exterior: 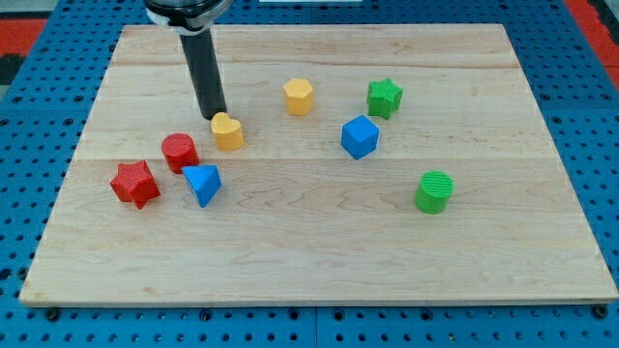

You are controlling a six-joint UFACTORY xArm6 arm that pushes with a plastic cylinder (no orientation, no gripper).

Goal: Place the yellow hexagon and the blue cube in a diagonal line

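Yellow hexagon (299, 97) and blue cube (360, 136) apart on wooden board (319, 251).

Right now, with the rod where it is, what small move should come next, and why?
Probably a short move toward the view's upper right, to the yellow hexagon. My tip sits at the upper-left edge of a yellow block, apparently touching it. The blue cube lies to the view's right, lower than the hexagon, so the pair looks diagonal rather than level. The other yellow block is the hexagon.
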